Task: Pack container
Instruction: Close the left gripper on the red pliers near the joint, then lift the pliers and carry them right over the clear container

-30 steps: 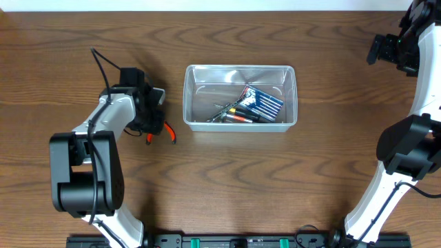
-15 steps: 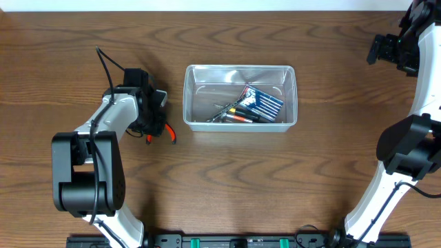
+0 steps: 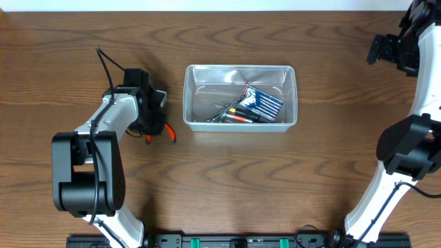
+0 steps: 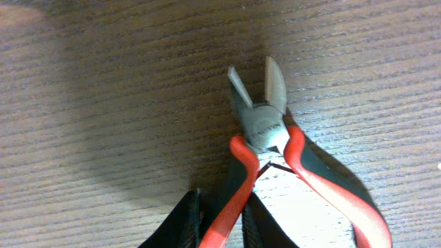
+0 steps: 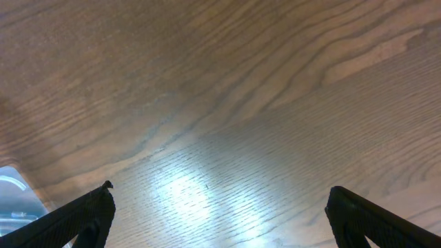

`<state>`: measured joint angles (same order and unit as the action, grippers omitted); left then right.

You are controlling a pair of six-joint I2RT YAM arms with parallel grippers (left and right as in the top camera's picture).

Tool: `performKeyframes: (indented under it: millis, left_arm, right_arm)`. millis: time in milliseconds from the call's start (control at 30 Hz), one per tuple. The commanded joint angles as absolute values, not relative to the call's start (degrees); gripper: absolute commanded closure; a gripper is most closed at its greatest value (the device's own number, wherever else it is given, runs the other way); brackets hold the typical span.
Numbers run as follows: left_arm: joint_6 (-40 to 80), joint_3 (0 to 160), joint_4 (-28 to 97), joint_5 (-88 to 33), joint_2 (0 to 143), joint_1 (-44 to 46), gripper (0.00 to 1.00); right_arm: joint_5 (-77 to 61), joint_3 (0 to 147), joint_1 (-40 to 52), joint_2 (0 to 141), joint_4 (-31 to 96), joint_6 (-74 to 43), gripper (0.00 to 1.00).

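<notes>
We are seeing the left jaws clamping one red handle of the cutters (image 4: pixel 265 124) on the brown woodgrain counter (image 3: pixel 275 179); the right jaws are hanging wide apart.

— What's the desk (image 3: pixel 275 179) like?
— Dark brown wood grain. One pair of pliers (image 4: pixel 265 127) lies flat on its left half, with red-and-black handles and grey cutting tips slightly parted.
— And inside the container (image 3: pixel 239 68)?
— A blue pack (image 3: pixel 265 103) sits toward its right end. Some slim tools (image 3: pixel 238 116), one orange-handled, lie by its front wall.
— Anything else?
— A black rail (image 3: pixel 241 241) along the desk's front edge.
</notes>
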<state>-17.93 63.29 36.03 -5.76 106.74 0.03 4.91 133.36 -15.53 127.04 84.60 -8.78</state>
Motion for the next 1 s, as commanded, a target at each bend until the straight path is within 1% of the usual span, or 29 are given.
performKeyframes:
  millis: [0,100,500,700,867,967]
  left_arm:
    - [-17.3,63.4,36.4,-5.1,107.8,0.0,0.88]
    - [-16.5,63.7,36.4,-5.1,107.8,0.0,0.94]
    - [-12.9,66.7,36.8,-5.1,107.8,0.0,0.95]
    - [-12.0,71.2,41.3,-5.1,107.0,0.0,0.94]
    - [-10.2,77.6,46.0,-5.5,102.9,0.0,0.94]
    - [-9.7,80.9,46.0,-5.5,99.2,0.0,0.94]
  right_arm:
    - [5.4,133.3,-15.7,126.8,84.6,-9.4,0.01]
    - [5.4,133.3,-15.7,126.8,84.6,-9.4,0.01]
    - [5.4,133.3,-15.7,126.8,84.6,-9.4,0.01]
    - [5.4,133.3,-15.7,126.8,84.6,-9.4,0.01]
    - [5.4,133.3,-15.7,126.8,84.6,-9.4,0.01]
    - [5.4,133.3,-15.7,126.8,84.6,-9.4,0.01]
